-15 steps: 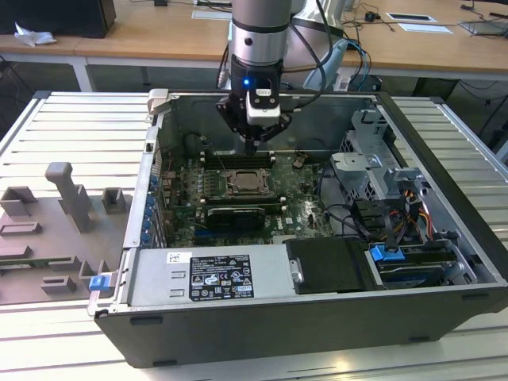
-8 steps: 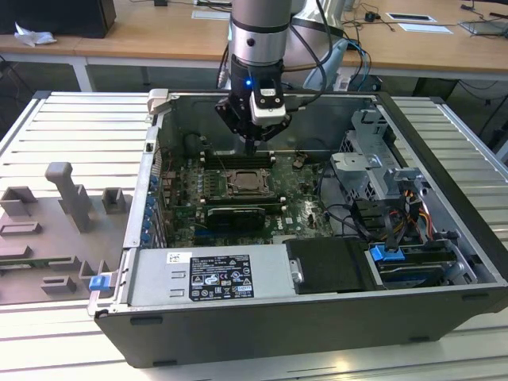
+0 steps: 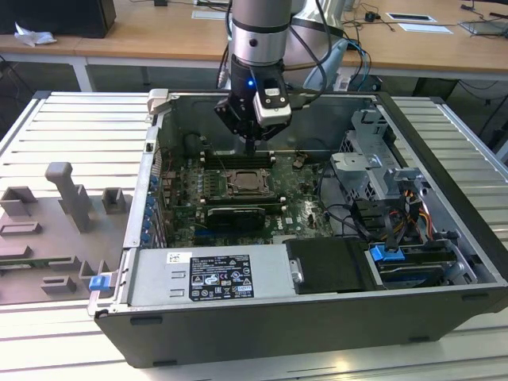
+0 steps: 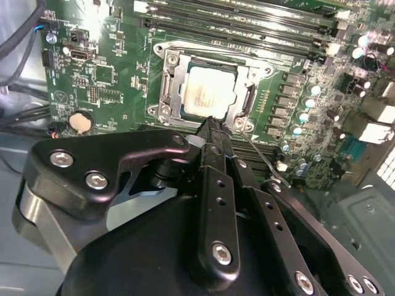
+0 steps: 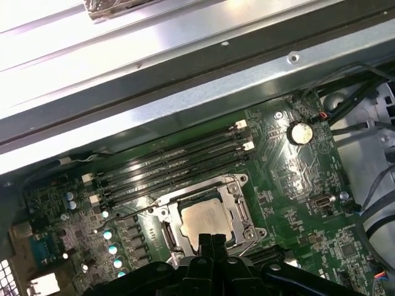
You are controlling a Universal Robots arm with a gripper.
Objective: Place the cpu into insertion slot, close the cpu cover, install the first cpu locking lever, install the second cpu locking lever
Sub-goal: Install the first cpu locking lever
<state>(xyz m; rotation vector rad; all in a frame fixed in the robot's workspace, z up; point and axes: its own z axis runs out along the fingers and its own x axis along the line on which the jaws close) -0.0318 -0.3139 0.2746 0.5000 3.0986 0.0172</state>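
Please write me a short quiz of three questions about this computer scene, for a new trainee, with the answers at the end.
1. True or false: the cpu shows through the window of the cpu cover.
2. Choose one. The tips of the fingers are nearest to: A the coin battery; B the cpu cover; C the power supply box.
3. Count: how many long memory slots lie beside the cover in the first wrist view?

Key: 1 true; 2 B; 3 four.
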